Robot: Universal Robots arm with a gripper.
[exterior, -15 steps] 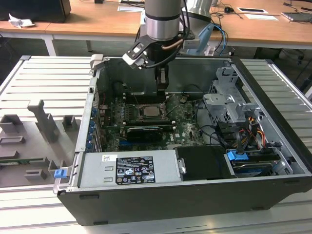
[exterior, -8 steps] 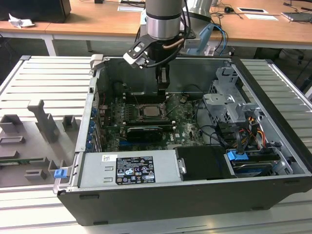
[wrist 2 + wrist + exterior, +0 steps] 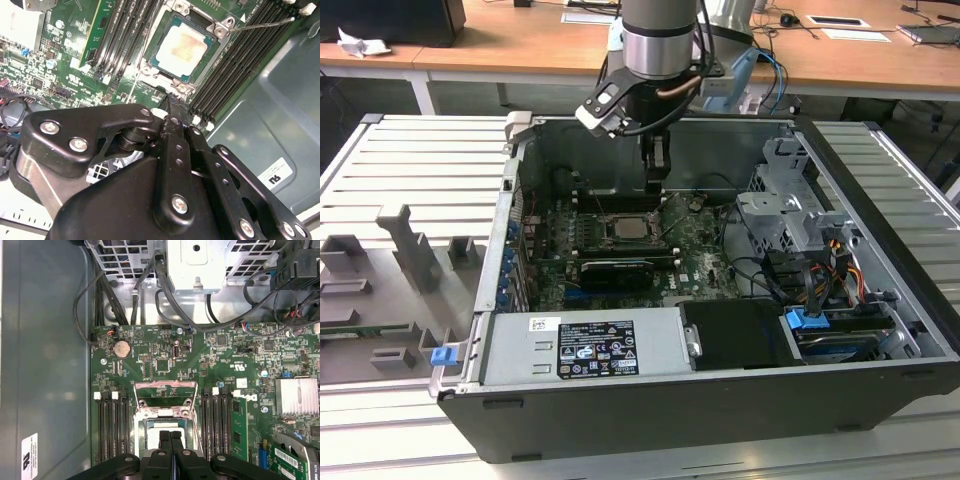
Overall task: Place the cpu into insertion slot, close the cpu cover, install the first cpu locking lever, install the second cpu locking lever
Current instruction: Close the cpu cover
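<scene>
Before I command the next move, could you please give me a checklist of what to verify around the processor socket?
1. cpu lying flat in the socket: ok.
2. cpu cover down over the cpu: not ok; in the first wrist view it appears tilted up at the socket's edge.
3. locking lever latched: not ok; in the second wrist view it sticks out free from the socket corner.
4. Other locking lever latched: cannot tell.
5. gripper empty: ok; it is shut, holds nothing and sits just above the socket.
</scene>
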